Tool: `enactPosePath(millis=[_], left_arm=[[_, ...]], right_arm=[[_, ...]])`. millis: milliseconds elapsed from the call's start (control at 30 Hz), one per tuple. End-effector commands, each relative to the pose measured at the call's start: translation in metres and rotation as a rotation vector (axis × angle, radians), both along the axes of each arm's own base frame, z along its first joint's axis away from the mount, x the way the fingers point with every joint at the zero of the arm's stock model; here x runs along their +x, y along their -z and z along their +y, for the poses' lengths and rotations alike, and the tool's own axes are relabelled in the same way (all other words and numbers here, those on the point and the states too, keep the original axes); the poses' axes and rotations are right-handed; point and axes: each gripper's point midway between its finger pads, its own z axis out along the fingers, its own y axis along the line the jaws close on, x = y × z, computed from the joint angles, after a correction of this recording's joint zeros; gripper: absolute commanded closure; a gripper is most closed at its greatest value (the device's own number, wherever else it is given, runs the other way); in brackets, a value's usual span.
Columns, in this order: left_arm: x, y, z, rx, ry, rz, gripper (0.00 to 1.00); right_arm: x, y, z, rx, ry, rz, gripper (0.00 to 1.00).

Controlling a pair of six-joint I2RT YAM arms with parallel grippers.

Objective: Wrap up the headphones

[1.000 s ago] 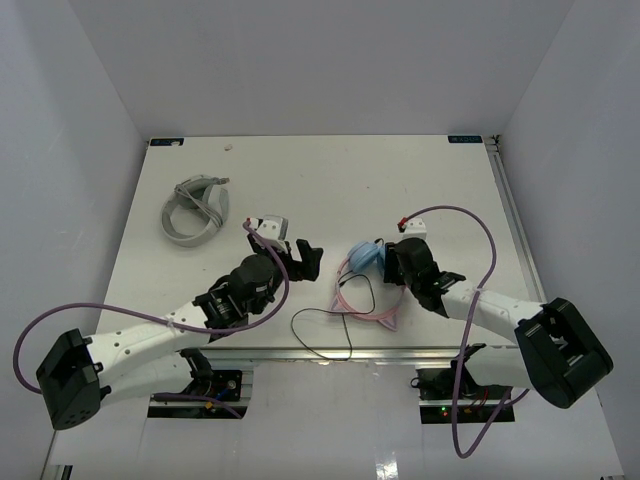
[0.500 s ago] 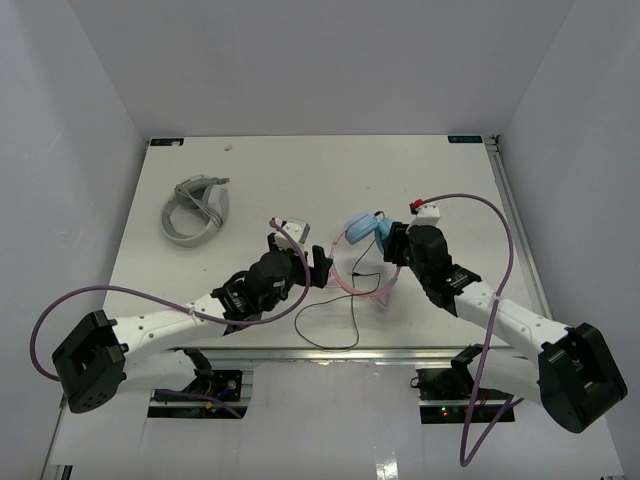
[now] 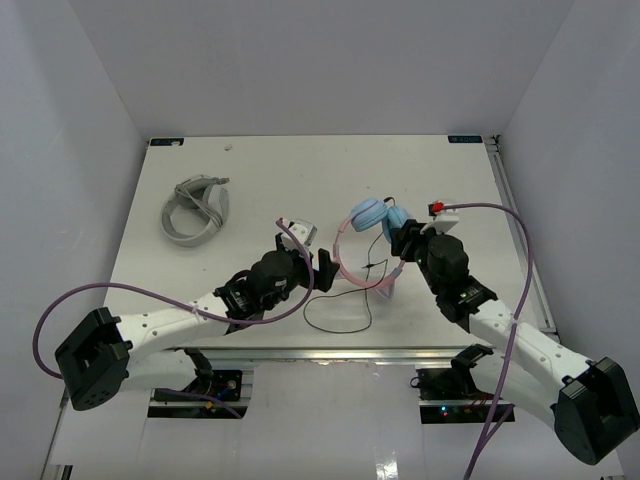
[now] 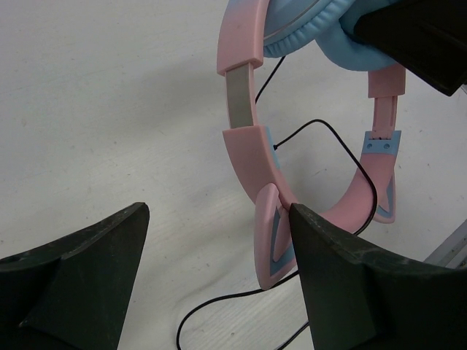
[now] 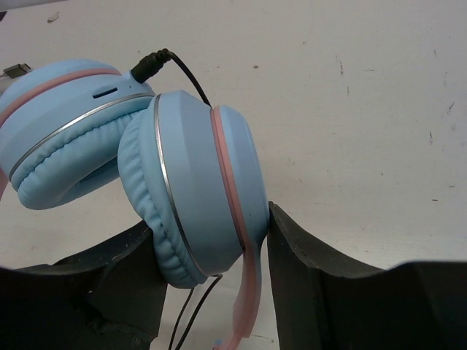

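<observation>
The right gripper [image 3: 402,234] is clamped on one light-blue earcup [image 5: 197,197] of the headphones [image 3: 372,214], holding them near the middle of the table [image 3: 300,165]. Beyond the headphones, bare surface runs to the far and right edges. The left gripper [image 3: 325,272], jaws spread wide, faces the pink headband [image 4: 252,157] just left of the headphones. The black cable [image 4: 321,122] trails nearward from them. A grey-white looped band [image 3: 197,208] lies well to their left.

Headphones [image 3: 368,215] held in the right jaws — cable [image 3: 340,328] trailing

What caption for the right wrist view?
Right gripper holds the headphones by one blue earcup, black cable plug visible above it.
</observation>
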Motion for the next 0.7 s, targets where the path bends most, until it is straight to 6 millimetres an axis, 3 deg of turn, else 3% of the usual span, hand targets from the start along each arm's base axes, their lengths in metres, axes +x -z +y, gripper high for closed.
enactPosePath(millis=[0, 167, 367, 500, 667], left_arm=[[-0.003, -0.027, -0.015, -0.077, 0.058, -0.036, 0.11], [0.002, -0.028, -0.016, -0.090, 0.032, -0.029, 0.10], [0.005, -0.026, -0.015, -0.081, 0.016, -0.032, 0.11], [0.003, -0.032, -0.010, -0.092, 0.013, -0.048, 0.11], [0.001, -0.046, -0.002, -0.117, 0.008, -0.097, 0.11]], right_arm=[[0.001, -0.052, 0.009, 0.162, -0.030, -0.177, 0.92], [-0.005, -0.041, 0.014, 0.246, -0.049, -0.173, 0.92], [-0.005, -0.036, 0.014, 0.215, -0.062, -0.178, 0.92], [-0.009, -0.040, 0.016, 0.170, -0.110, -0.254, 0.92], [-0.014, -0.045, 0.012, 0.232, -0.092, -0.290, 0.92]])
